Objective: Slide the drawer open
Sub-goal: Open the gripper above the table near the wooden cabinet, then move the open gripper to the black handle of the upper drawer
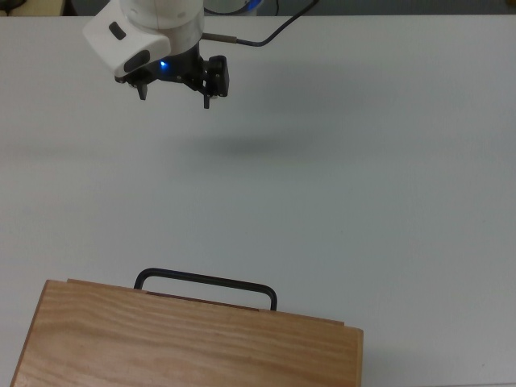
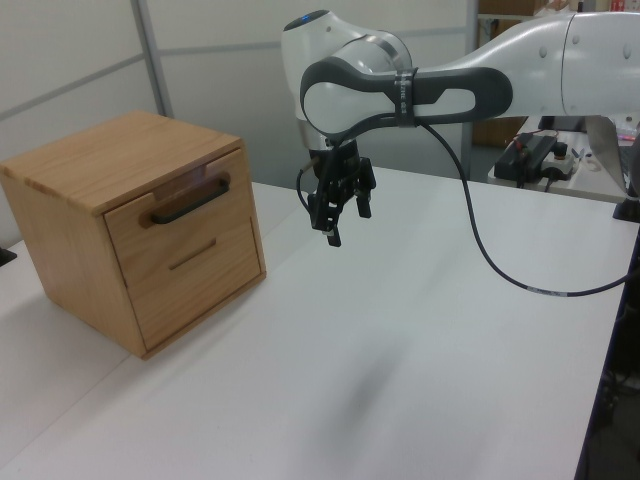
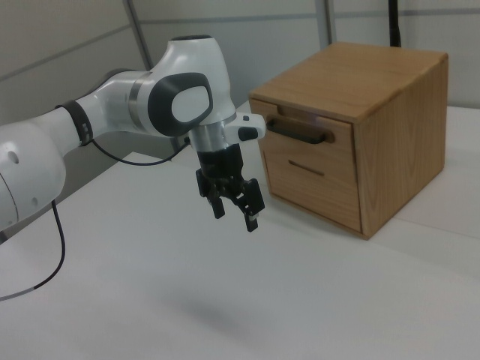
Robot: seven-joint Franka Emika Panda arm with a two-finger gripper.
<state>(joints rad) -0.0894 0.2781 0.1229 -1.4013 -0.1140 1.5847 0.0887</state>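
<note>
The gripper (image 1: 174, 95) hangs in the air above the white worktop (image 1: 363, 177), well apart from the cabinet (image 2: 90, 160). Its jaws are open wide and hold nothing. The drawer (image 2: 180, 215) is the upper one of the cabinet, and its front sits almost level with the cabinet face. Its black handle (image 2: 190, 203) is a long thin bar across the front panel. In the left view the cabinet stands at the left view's left; in the right view it stands at the right view's right. A black cable (image 2: 500, 265) hangs from the arm (image 2: 450, 90).
</note>
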